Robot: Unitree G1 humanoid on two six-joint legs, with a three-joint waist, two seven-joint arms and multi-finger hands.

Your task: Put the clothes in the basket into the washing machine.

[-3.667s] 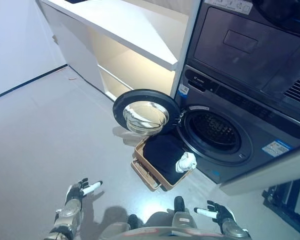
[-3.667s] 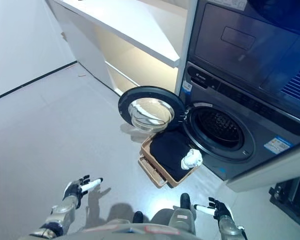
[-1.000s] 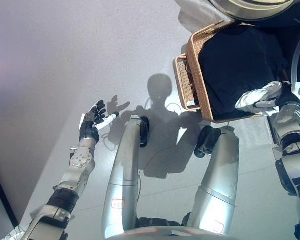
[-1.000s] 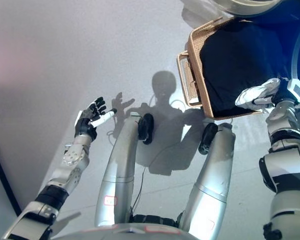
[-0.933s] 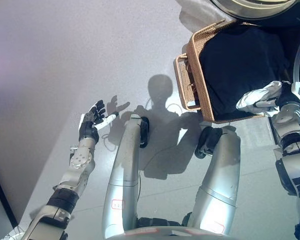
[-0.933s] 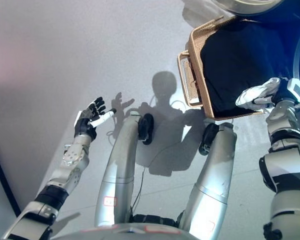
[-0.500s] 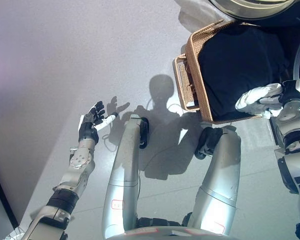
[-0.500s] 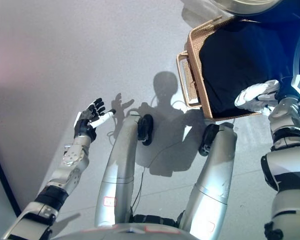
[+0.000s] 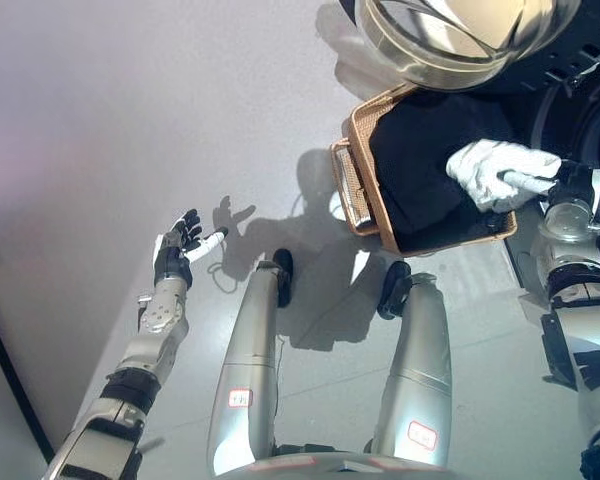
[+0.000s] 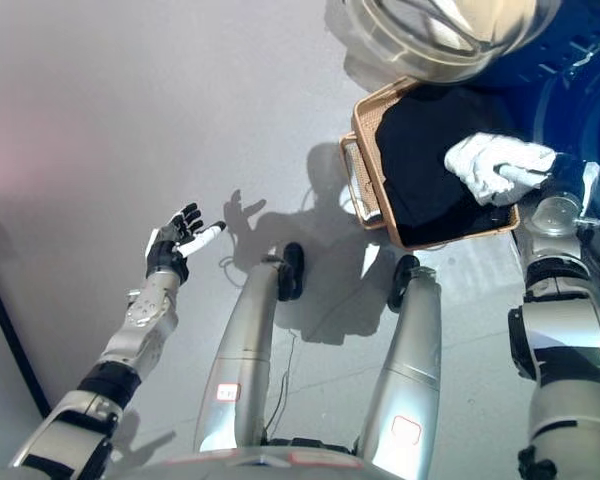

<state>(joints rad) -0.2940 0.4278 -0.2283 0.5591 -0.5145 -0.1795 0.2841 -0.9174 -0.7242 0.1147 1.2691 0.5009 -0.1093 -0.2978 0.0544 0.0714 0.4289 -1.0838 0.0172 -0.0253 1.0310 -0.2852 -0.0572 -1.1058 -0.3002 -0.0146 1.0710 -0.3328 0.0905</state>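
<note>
A brown wicker basket [image 9: 363,175] stands on the floor in front of the washing machine. It holds a dark garment [image 9: 415,165], and my right hand holds a crumpled white cloth [image 9: 490,170] above its right end. My right hand [image 9: 568,185] is at the white cloth's right edge and touches it; the cloth hides how the hand grips. My left hand [image 9: 180,250] hangs open over the bare floor far to the left, away from the basket.
The washing machine's round door [image 9: 450,35] stands open above the basket, its glass bowl facing me. The dark drum opening [image 9: 590,110] is at the right edge. Grey floor [image 9: 130,120] stretches to the left.
The whole view has shifted, so the basket and door show lower and more to the left. My right hand stays at the white cloth. The left hand has moved lower.
</note>
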